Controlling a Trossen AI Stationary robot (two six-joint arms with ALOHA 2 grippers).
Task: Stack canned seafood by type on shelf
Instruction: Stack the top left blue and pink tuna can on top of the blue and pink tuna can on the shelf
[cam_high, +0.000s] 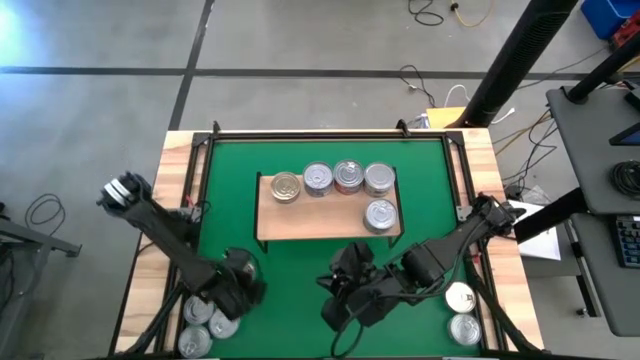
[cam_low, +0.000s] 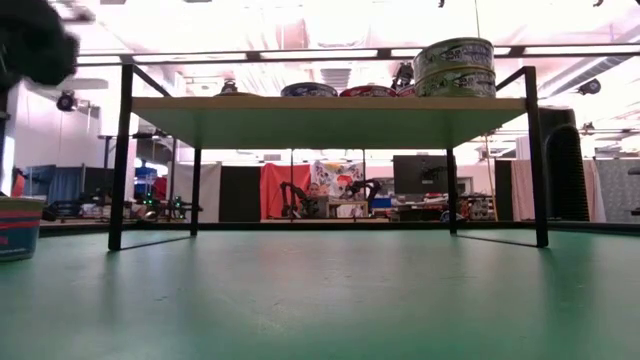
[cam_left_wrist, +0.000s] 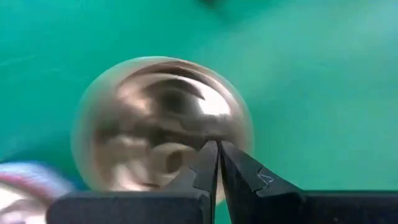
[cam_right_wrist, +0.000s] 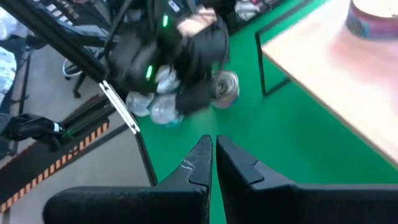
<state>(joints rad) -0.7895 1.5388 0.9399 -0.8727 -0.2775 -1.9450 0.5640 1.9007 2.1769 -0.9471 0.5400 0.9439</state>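
Observation:
The light-wood shelf (cam_high: 320, 222) stands on the green mat and carries several tins: a gold one (cam_high: 286, 187), a row of silver ones (cam_high: 348, 176), and one nearer (cam_high: 380, 214). In the low view, two tins (cam_low: 453, 68) sit stacked at the shelf's right end. My left gripper (cam_left_wrist: 217, 148) is shut and points steeply down over a blurred metal tin (cam_left_wrist: 149, 118) at the mat's near left. More tins (cam_high: 205, 320) lie beside it. My right gripper (cam_right_wrist: 213, 146) is shut and empty, raised over the mat in front of the shelf. My left gripper's shut fingertips (cam_left_wrist: 208, 155) stand over the lid of the metal tin (cam_left_wrist: 186, 134), coming from above. Whether they touch it cannot be told from the blurred view.
Two more tins (cam_high: 462, 312) lie at the near right corner of the mat. A tin with a blue and red label (cam_low: 20, 228) stands at the left edge of the low view. Open green mat (cam_high: 300, 260) lies between the shelf and both grippers.

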